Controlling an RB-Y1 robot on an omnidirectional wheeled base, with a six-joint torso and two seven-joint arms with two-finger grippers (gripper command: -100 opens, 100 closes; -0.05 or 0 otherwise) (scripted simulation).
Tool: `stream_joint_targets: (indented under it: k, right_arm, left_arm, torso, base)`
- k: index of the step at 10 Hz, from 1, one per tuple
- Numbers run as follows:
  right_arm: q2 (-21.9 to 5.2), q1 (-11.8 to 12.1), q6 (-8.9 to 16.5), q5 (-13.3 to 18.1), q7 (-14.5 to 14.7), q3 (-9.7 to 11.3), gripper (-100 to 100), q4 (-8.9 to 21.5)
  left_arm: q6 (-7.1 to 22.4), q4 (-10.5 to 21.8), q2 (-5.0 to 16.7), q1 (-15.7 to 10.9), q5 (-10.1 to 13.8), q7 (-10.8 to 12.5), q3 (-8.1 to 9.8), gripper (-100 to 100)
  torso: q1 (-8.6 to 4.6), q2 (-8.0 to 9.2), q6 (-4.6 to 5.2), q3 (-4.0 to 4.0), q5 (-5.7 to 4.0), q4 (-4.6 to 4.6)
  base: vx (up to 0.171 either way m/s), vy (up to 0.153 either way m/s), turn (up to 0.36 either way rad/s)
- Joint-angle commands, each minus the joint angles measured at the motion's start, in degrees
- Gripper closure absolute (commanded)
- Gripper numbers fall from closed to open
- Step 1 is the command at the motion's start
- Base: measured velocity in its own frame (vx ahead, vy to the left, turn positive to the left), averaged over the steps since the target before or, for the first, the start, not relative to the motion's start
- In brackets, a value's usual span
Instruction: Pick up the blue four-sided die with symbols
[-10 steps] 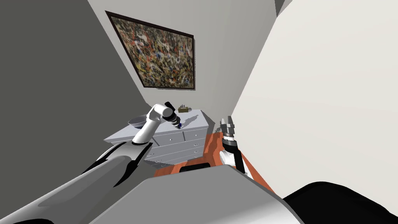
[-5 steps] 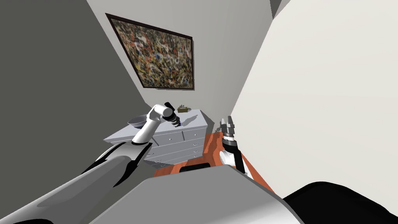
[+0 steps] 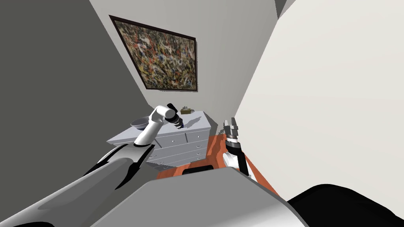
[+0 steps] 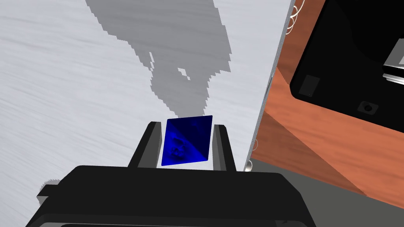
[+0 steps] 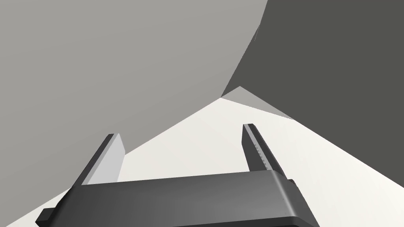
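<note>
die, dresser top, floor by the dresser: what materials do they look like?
The blue die: smooth deep blue, faint darker marks on its faces; plastic or resin maybe, open. Dresser top: pale grey with fine streaks, painted or brushed; cannot tell which. Floor: reddish-brown with grain, looks like wood.

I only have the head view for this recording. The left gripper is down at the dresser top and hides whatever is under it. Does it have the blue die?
Observer: Yes. In the left wrist view the blue die sits between the fingers of the left gripper, which press its two sides.
Operator: Is it off the dresser?
Observer: I cannot tell. The dresser top lies right behind it, with a shadow cast on it.
Operator: And the right gripper?
Observer: The right gripper is open, with nothing between its fingers.
</note>
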Motion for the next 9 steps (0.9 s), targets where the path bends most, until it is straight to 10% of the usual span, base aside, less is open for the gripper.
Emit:
stream_joint_targets:
  k: [1,8,9]
  right_arm:
    - [0.0,0.0,0.0,0.0,0.0,0.0,0,0.0]
    - [0.0,-0.01,0.0,0.0,0.0,0.0,0,0.0]
    - [0.0,-0.01,0.0,0.0,0.0,0.0,0,0.0]
  left_arm:
    - [1.87,-2.53,-0.42,-0.15,0.39,2.14,-0.45,100]
    - [5.96,-8.79,-1.33,-0.23,1.5,6.69,-1.47,100]
    - [6.14,-8.95,-1.37,-0.24,1.52,6.91,-1.52,0]
  torso:
    - [0.0,0.0,0.0,0.0,0.0,0.0]
    - [0.02,0.02,0.02,-0.01,0.01,-0.03]
    - [-0.01,0.04,0.02,-0.01,0.01,-0.03]
  base:
    - [0.054,0.043,0.057]
    - [0.031,0.026,0.022]
    - [0.0,0.0,0.0]
